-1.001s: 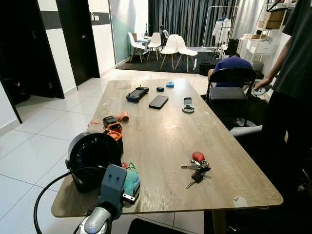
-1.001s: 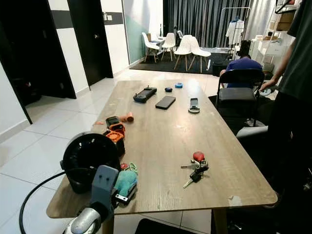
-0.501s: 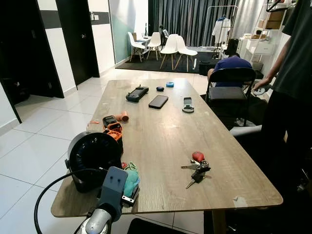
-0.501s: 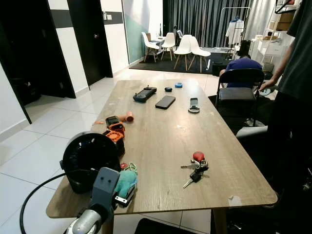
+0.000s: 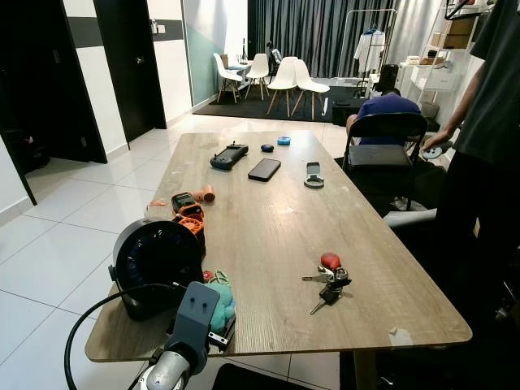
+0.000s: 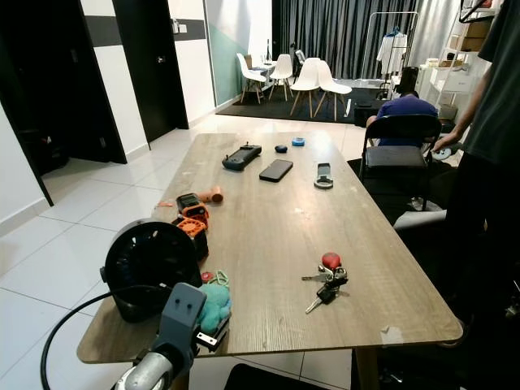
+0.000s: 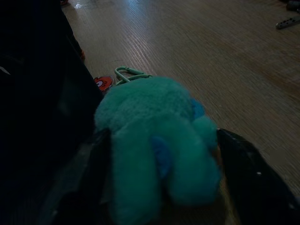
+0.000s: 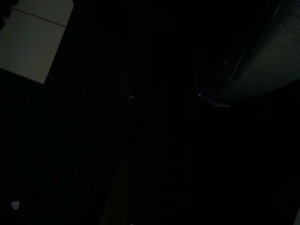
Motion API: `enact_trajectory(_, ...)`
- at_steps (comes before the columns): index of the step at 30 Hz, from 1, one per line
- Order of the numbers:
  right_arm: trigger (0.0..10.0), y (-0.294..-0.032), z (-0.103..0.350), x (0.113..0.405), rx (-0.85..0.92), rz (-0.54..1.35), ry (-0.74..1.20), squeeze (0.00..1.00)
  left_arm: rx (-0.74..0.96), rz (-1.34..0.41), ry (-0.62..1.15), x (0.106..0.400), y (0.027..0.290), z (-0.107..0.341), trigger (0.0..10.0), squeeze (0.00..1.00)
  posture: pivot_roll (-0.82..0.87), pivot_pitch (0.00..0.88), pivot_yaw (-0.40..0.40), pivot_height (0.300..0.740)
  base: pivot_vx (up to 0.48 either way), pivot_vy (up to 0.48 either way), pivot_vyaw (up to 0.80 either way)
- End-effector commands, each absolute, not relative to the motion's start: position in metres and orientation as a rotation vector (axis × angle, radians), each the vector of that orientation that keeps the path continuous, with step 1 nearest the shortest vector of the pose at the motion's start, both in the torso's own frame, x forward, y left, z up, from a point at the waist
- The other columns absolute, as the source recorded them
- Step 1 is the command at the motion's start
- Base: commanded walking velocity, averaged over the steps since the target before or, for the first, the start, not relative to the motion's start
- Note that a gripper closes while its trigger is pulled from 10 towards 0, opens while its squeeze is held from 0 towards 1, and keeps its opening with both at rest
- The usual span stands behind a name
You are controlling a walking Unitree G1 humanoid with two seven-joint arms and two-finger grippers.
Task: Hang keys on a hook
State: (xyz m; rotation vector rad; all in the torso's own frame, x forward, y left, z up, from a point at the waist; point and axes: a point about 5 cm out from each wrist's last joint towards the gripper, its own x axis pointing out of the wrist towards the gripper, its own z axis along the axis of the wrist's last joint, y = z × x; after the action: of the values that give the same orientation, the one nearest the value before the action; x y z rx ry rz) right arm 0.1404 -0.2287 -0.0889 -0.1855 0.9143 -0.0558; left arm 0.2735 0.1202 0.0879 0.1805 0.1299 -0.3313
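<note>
Up front in the left eye view, the left gripper point(image 5: 218, 313) sits at the near left corner of the wooden table point(image 5: 268, 219), at a teal plush keychain point(image 5: 221, 296) just beside a black round fan point(image 5: 154, 256). The keys point(image 5: 327, 280) with a red tag lie near the right edge, well apart from it. A person point(image 5: 487, 146) stands past that edge.

Next, the left wrist view: both black fingers point(image 7: 255, 176) stand spread, flanking the plush toy, whose green clip point(image 7: 127, 73) rests on the wood.

Lastly, the right wrist view is very dark; I cannot tell the right gripper's finger state.
</note>
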Motion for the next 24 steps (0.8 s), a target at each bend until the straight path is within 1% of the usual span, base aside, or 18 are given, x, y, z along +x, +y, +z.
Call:
enact_trajectory(1, 10.0, -0.2254, -0.0906, 0.1389, -0.180, -0.051, 0.925, 0.00, 0.200, -0.344, 0.171, 0.2717, 0.1220, 0.0809, 0.0, 0.00, 0.04, 0.060, 0.014, 0.740, 0.000, 0.000, 0.00)
enact_trajectory(24, 10.0, -0.2239, -0.0922, 0.1355, -0.188, -0.041, 0.937, 0.00, 0.219, -0.380, 0.193, 0.2682, 0.1233, 0.0763, 0.0, 0.00, 0.05, 0.041, 0.022, 0.740, 0.000, 0.000, 0.00)
